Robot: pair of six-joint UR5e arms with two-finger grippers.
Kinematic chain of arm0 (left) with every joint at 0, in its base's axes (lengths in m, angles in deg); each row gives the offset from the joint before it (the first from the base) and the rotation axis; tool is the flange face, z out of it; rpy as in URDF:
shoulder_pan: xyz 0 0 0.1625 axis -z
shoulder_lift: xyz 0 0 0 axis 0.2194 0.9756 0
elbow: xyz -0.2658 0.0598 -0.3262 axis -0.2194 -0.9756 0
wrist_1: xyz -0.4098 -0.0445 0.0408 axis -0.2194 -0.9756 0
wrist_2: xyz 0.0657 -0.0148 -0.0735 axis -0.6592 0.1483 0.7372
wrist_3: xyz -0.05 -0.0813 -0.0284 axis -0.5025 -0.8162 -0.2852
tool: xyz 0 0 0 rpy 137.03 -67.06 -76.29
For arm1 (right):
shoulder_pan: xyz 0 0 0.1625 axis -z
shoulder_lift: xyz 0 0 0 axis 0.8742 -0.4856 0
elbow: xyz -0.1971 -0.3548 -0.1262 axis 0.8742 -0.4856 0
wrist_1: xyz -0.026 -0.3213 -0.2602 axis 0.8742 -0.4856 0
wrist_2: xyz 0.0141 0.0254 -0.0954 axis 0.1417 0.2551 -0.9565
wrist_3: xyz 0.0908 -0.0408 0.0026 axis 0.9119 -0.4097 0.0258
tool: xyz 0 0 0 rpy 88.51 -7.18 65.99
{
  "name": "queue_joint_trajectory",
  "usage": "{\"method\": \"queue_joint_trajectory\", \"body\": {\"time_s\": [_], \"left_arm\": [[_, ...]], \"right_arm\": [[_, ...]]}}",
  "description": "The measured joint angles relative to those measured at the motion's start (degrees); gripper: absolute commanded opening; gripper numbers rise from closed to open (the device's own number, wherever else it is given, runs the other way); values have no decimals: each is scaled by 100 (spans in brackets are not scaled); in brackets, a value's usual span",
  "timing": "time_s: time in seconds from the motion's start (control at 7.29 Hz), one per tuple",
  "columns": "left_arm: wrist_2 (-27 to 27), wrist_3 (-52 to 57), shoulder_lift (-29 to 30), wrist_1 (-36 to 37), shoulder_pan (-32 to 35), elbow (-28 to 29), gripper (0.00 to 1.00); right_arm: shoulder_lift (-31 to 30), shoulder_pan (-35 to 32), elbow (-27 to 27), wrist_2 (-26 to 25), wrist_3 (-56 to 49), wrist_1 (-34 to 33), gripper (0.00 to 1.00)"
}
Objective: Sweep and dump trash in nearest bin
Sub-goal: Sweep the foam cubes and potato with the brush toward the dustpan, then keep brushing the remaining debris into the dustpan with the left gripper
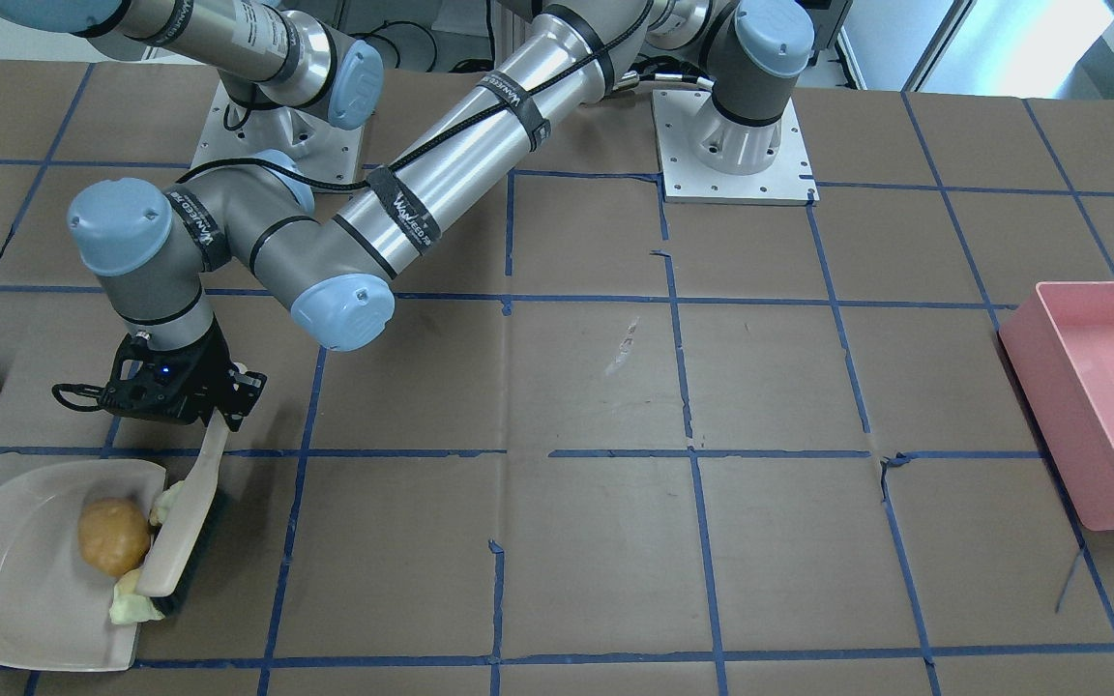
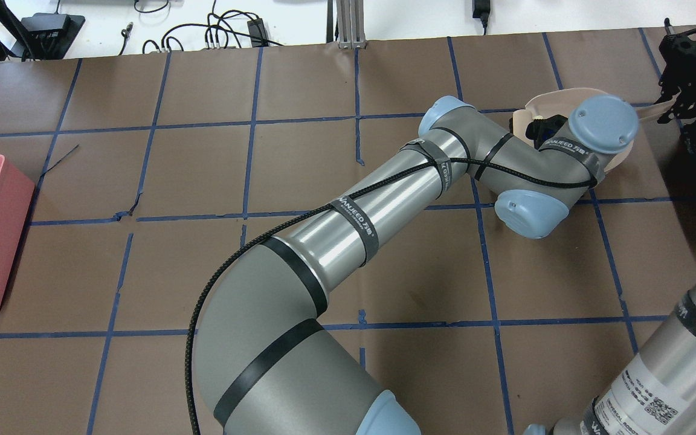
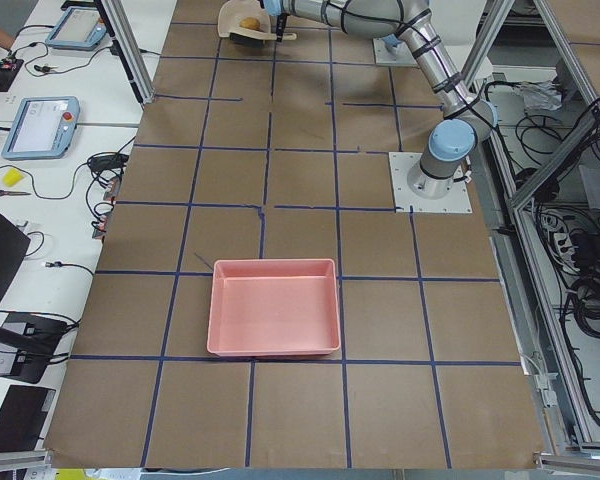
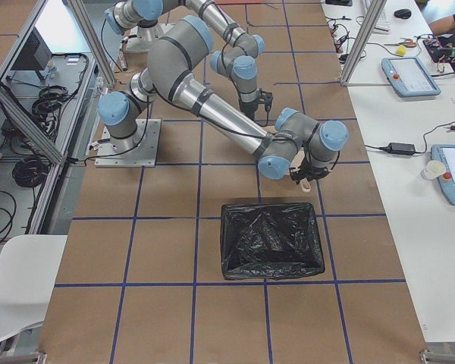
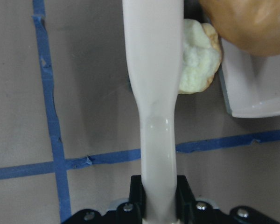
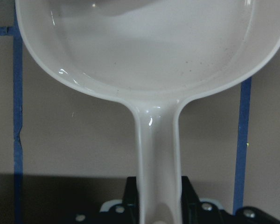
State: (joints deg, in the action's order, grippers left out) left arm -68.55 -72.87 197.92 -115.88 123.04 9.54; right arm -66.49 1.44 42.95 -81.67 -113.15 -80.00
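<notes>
A white dustpan lies flat on the table, and my right gripper is shut on its handle. The tan-orange lump of trash rests inside the pan. Two pale yellow-green chunks sit at the pan's mouth, pressed by the brush. My left gripper is shut on the brush handle, having crossed over to the right arm's side. In the left wrist view one chunk lies between brush and pan. A bin lined with a black bag stands near the pan.
A pink tub stands at the far end of the table. My left arm's long forearm stretches over the middle of the table. My right gripper hangs over the table. Operator desks with tablets border the table in the side views.
</notes>
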Motion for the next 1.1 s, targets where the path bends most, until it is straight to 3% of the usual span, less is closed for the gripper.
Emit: {"method": "queue_joint_trajectory", "body": {"time_s": [1.1], "left_arm": [[9,-107,236,92,251,378,4]], "right_arm": [[1,-3,9,18,44,-16,0]]}}
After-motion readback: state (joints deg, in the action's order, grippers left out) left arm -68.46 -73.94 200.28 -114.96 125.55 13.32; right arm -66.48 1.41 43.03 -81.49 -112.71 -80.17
